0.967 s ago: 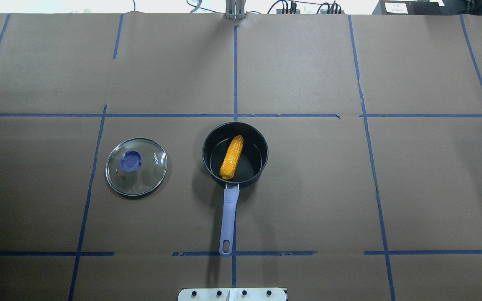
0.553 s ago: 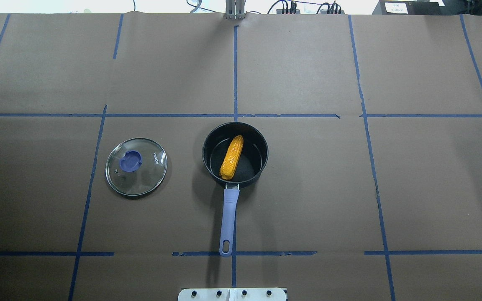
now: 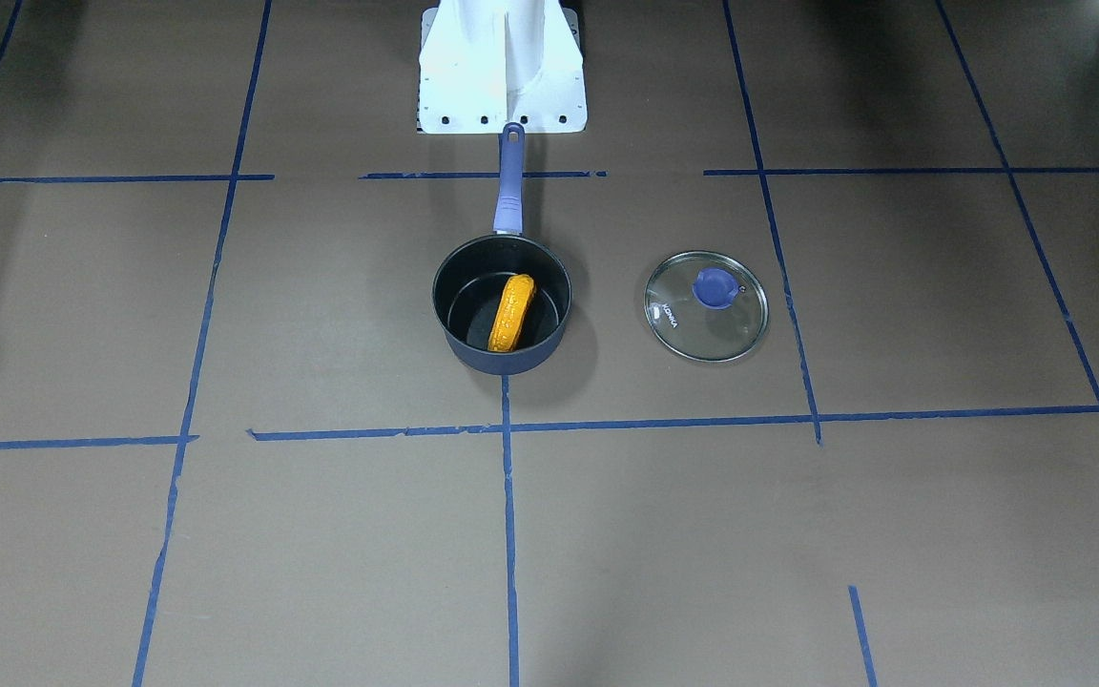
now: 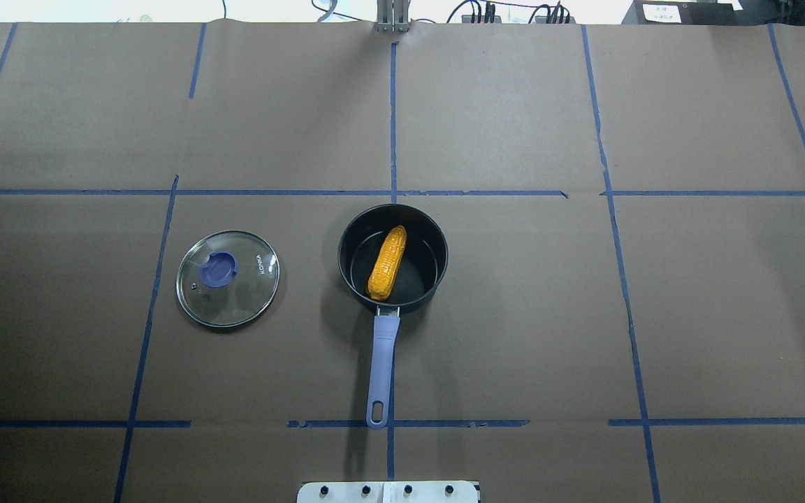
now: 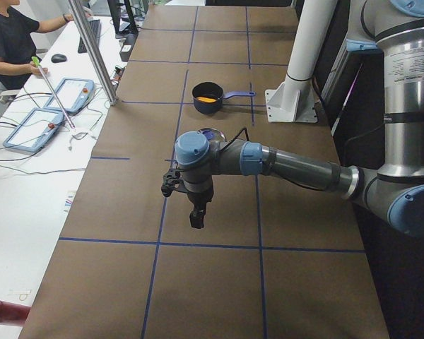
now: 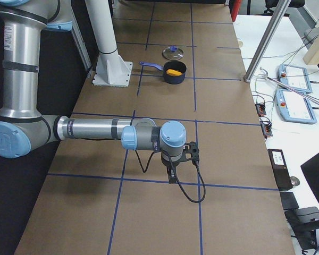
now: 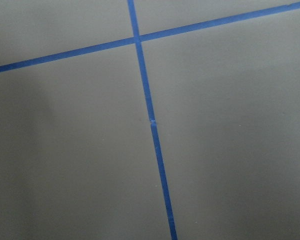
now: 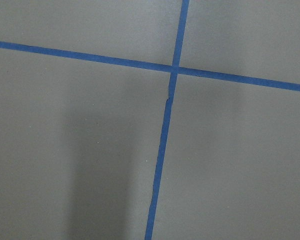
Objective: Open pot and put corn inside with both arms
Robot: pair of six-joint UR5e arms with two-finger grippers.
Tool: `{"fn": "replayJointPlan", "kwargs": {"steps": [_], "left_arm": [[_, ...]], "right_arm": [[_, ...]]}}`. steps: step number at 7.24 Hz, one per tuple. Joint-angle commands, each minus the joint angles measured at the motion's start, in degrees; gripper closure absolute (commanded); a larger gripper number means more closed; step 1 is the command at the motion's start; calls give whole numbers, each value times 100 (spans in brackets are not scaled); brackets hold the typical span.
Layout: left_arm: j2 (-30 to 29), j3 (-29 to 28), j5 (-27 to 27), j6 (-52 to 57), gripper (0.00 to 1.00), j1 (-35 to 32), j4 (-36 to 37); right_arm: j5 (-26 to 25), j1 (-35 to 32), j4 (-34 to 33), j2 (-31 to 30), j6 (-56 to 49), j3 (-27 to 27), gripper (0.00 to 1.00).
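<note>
Finding the corn already lying inside the open pot, with both tools parked well apart from it.

The cob's long axis runs nearly along the line of the purple handle, tapered end away from me and blunt end towards the handle. The glass lid lies flat on the bench on my left arm's side, clear of the pot. I judge no further reach is needed. My left tool and right tool hang over opposite ends of the bench, neither nearer. I cannot tell whether they are wide or narrow. Against the overhead frames from a second ago, pot, corn and lid have not shifted.
</note>
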State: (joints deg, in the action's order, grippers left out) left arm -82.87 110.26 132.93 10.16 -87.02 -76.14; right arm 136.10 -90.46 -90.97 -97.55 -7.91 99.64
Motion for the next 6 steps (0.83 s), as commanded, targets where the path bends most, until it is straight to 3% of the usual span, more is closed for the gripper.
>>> {"fn": "replayJointPlan", "kwargs": {"steps": [1,6], "left_arm": [[-18,13,58,4,0,18,-24],[-36,-4,-4,-5,0,44,-23]], "right_arm": [[13,3,26,-44,35,3,0],[109,3,26,26,-26,3,0]]}}
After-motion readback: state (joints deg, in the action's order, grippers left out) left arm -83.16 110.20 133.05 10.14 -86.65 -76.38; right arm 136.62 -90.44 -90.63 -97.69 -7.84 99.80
